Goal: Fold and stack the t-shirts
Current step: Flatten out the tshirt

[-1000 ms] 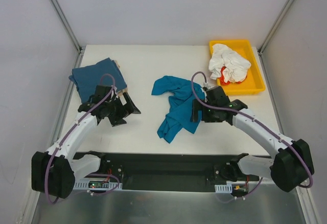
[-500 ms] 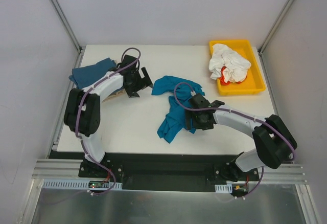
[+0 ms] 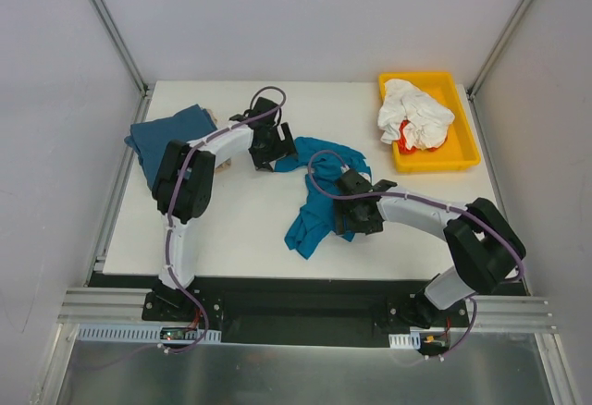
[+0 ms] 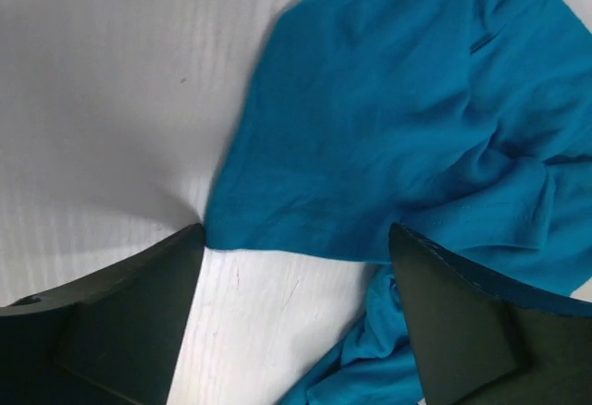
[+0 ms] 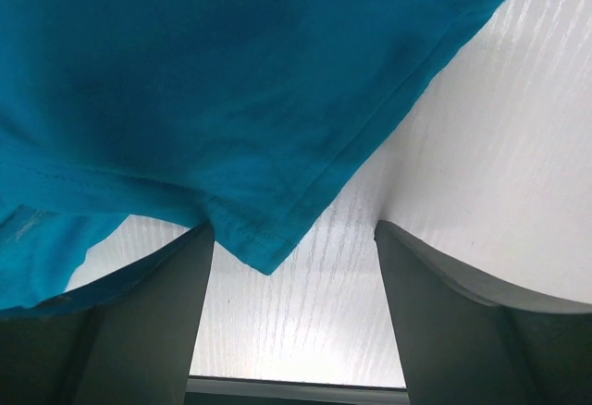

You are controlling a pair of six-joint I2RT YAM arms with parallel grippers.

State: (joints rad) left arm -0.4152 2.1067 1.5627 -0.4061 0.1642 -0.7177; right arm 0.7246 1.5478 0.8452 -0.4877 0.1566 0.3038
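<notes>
Left gripper (image 4: 296, 234) and right gripper (image 5: 292, 229) agape (nothing clasped) over teal t-shirt (image 4: 388, 118).

Bright, even overhead light washes the white tabletop (image 3: 250, 229), leaving only faint, soft shadows. Both wrist views show mild glare on it, their lower edges dark.

White table (image 3: 250, 229) with teal t-shirt (image 3: 305, 225), slate-blue t-shirt (image 3: 157, 137) (far left), yellow tray (image 3: 444, 161).
</notes>
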